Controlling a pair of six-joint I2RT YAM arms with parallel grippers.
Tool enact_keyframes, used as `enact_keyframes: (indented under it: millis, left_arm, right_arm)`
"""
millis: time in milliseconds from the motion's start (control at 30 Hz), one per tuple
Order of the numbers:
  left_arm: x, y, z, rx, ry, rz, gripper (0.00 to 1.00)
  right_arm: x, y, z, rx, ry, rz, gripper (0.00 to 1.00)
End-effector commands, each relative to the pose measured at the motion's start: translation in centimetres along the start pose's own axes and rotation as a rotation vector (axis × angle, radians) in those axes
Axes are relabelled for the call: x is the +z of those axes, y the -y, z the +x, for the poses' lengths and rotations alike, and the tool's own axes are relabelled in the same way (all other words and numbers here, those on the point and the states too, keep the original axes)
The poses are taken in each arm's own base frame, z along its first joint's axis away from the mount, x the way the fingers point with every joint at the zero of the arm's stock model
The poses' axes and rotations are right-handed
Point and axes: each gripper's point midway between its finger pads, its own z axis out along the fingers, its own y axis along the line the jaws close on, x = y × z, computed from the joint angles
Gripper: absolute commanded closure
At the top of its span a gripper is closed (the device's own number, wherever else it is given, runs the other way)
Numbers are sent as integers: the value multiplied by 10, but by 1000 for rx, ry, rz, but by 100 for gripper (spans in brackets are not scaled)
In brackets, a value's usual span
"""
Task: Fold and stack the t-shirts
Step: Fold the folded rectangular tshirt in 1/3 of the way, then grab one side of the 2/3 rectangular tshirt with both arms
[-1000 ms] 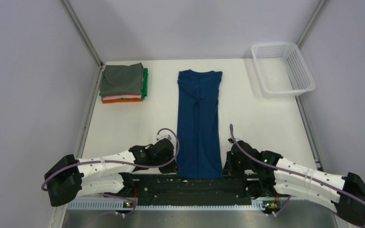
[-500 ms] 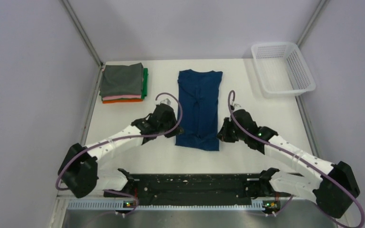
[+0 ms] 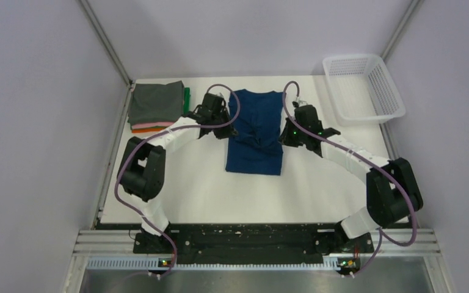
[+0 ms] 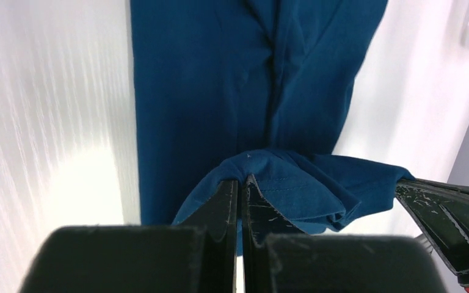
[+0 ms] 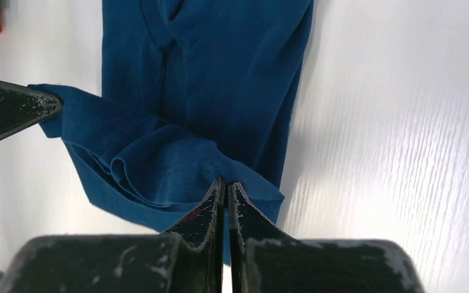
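navy t-shirt (image 3: 253,155) hem is pinched tight by the left gripper (image 4: 240,181) and right gripper (image 5: 226,183), and it may land crooked if one lets go first

No legible text or markings.

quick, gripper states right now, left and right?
Left gripper: closed, pinching the lifted hem of the navy t-shirt.
Right gripper: closed, pinching the same hem at its other end.

Matt navy cloth t-shirt (image 3: 253,160), glossy white table (image 3: 323,177), white plastic mesh basket (image 3: 386,91)
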Motion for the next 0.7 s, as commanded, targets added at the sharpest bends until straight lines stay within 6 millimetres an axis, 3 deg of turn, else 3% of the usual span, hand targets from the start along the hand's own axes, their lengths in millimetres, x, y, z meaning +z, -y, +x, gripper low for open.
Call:
enact_keyframes:
  millis: [0,267,367,400,467,533,567,667]
  left_arm:
    - [9,8,-21,30,-15,60,100]
    - [34,-13,-36,-15,-14,6,100]
    - [38,-14,-48,-38,-4,2,91]
    - [37,-14,-52,-45,4,0,83]
    - [31,-15,-62,-55,33,-10,53]
    - [20,-14,-66,-61,54,-19,16]
    - [10,-11,-68,-57,71,-14,3]
    - [-7,-15,-52,-61,71,-6,1]
  right_arm:
    - [17,-6,-40,-28,70,-52,100]
    - [55,12,-53,-27,72,-43,100]
    - [69,18,-66,-21,77,-64,95]
    - [72,19,-71,-19,81,-75,89]
    - [72,18,-83,-19,92,-92,51]
    - [65,13,-89,-34,98,-105,21]
    - [60,11,-89,-39,102,-116,4]
    - [39,8,-76,-43,112,-147,1]
